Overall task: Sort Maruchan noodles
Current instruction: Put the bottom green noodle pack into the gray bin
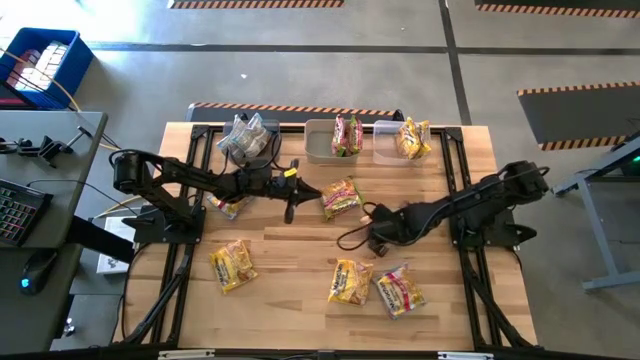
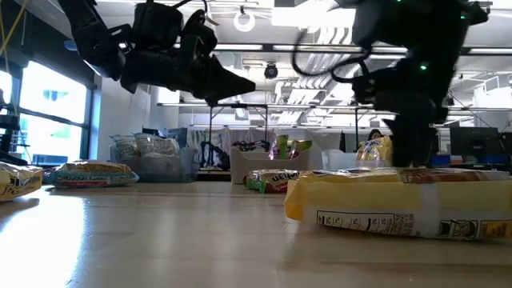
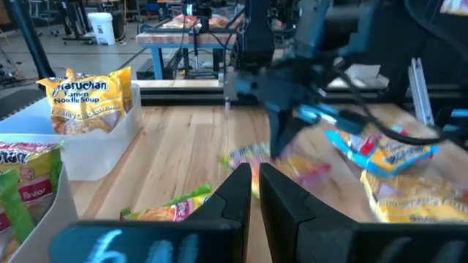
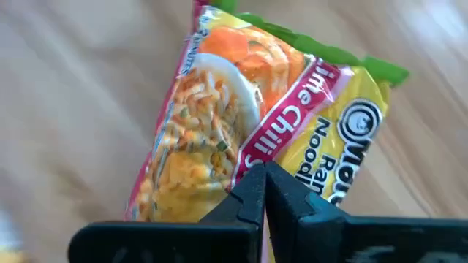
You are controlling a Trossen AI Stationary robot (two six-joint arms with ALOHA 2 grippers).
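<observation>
The left fingers are pressed together and hold nothing, while the right gripper [image 1: 372,243] holds the lime chili packet [image 1: 341,198] and moves it across the bench [image 1: 290,260]. With the left gripper [image 1: 291,208] just beside another green-edged packet, the arms may collide.

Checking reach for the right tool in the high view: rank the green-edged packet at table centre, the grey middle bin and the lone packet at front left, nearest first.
From the right tool:
1. Green-edged packet, centre of the table, just beside it.
2. Grey middle bin, at the table's back edge.
3. Lone packet, front left, farthest.
</observation>
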